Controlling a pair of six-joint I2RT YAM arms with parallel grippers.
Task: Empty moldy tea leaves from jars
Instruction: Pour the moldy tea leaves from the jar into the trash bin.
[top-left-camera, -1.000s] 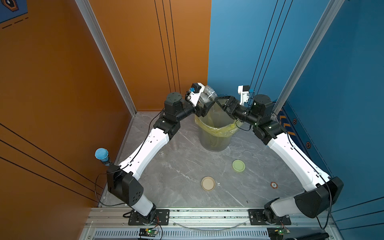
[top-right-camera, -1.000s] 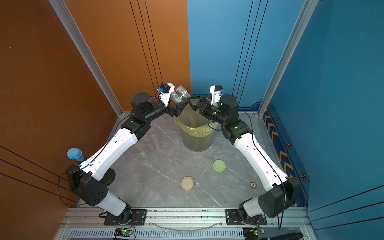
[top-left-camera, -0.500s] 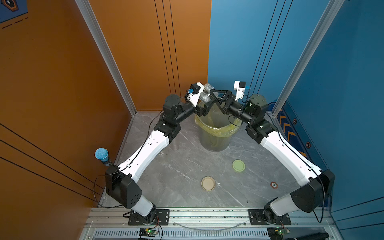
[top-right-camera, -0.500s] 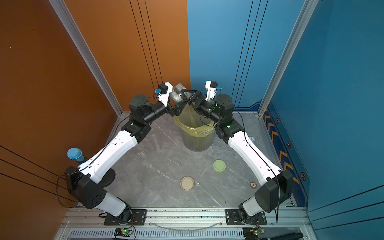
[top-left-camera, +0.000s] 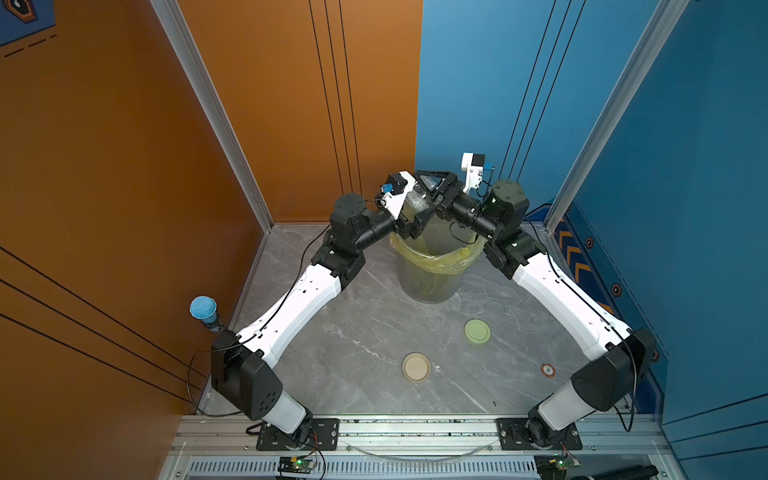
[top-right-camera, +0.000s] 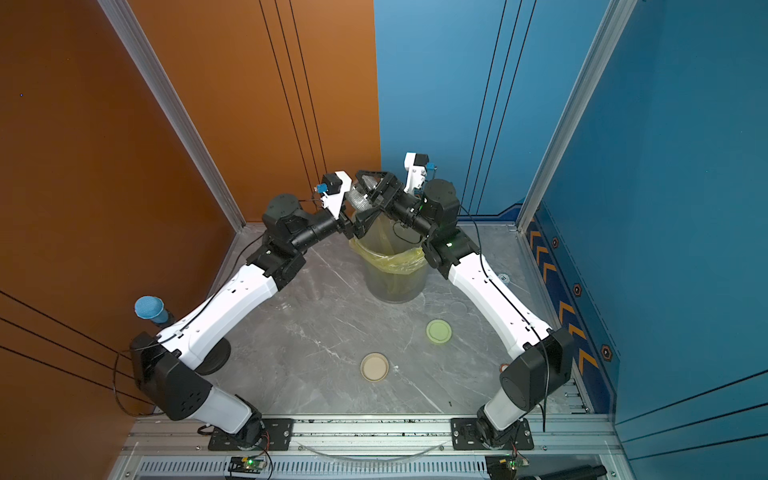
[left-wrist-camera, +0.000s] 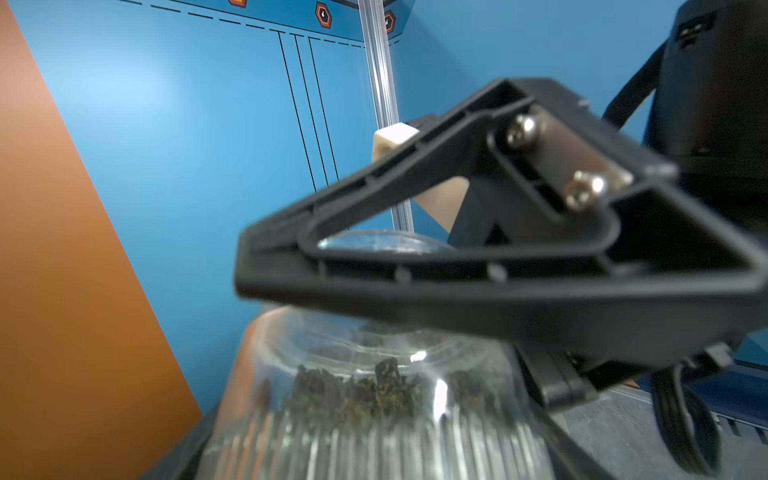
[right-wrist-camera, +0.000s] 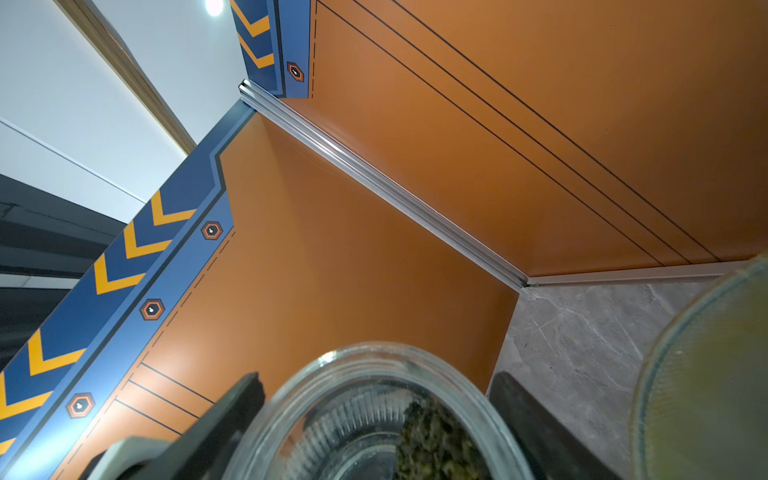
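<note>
Currently the clear ribbed glass jar (top-left-camera: 419, 200) hangs tilted above the mouth of the grey bin lined with a yellow bag (top-left-camera: 428, 282). The dark greenish-black tea leaves (left-wrist-camera: 365, 395) lie inside it, and none are visibly falling.

Left gripper (top-left-camera: 410, 210): jaws clamped on the jar's ribbed side.
Right gripper (top-left-camera: 433, 192): jaws flank the jar's round end, close against the glass in the right wrist view. Whether they press cannot be told.

Risks, as judged:
- Two grips hold one rigid glass body. If the arms move out of step, the jar twists and slips.
- If the left jaws let go before the right hold is firm, the whole jar drops into the bin.
- Clumped leaves may cling inside.

Versus one second ago:
- The right gripper, then wide apart and clear of the jar near the bin rim, is now raised around it with narrower jaws.
- The jar sits slightly higher.
- The beige round lid (top-left-camera: 416, 367) and the pale green round lid (top-left-camera: 477, 331) are unmoved on the grey marble tabletop (top-left-camera: 357, 328).
</note>
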